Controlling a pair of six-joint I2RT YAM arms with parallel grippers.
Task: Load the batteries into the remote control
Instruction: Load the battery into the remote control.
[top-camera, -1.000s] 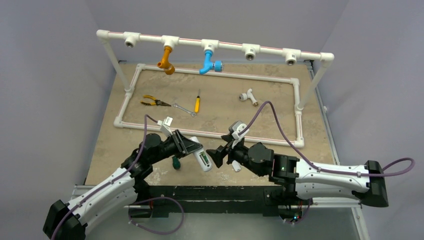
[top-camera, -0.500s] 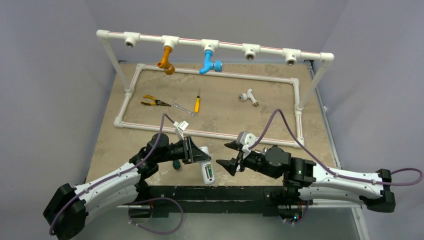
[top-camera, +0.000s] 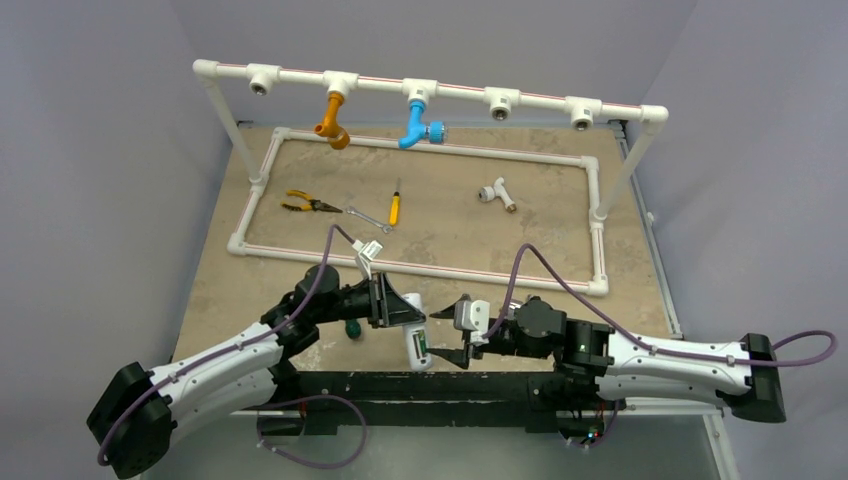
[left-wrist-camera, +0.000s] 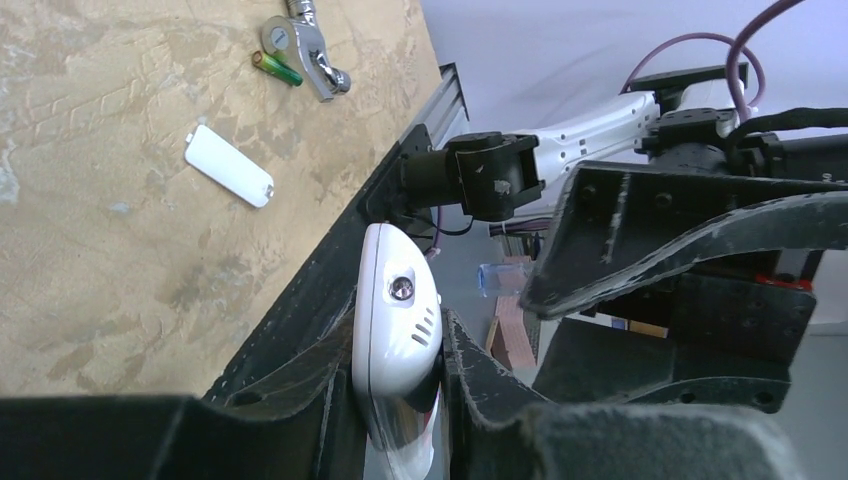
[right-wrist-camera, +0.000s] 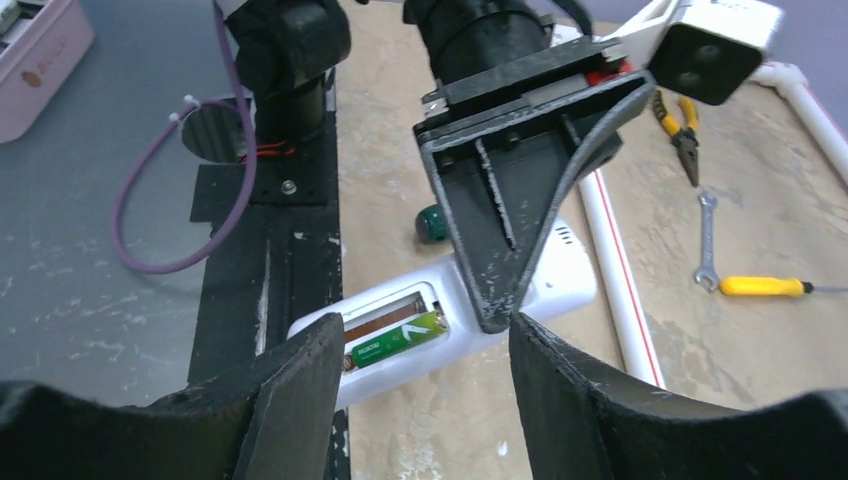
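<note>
My left gripper (top-camera: 398, 312) is shut on the remote control (top-camera: 415, 338), a white bar held tilted over the table's near edge with its open battery recess facing the right arm. One green battery (right-wrist-camera: 395, 340) lies in that recess beside an empty slot. In the left wrist view the remote control (left-wrist-camera: 395, 300) sits clamped between the fingers. A second green battery (left-wrist-camera: 277, 68) lies loose on the table against a metal fitting (left-wrist-camera: 305, 50). My right gripper (top-camera: 452, 335) is open and empty, its tips just short of the remote control (right-wrist-camera: 560, 275).
A small white cover plate (left-wrist-camera: 228, 165) lies on the table. A dark-green-handled screwdriver (top-camera: 352, 327) sits beside the left arm. Farther back, inside the white pipe frame (top-camera: 420, 268), lie pliers (top-camera: 305, 205), a wrench (top-camera: 368, 217), a yellow screwdriver (top-camera: 394, 208) and a tee fitting (top-camera: 495, 192).
The left arm swung the remote down toward the near edge. The right gripper also moved toward the near edge, and its jaws narrowed somewhat.
</note>
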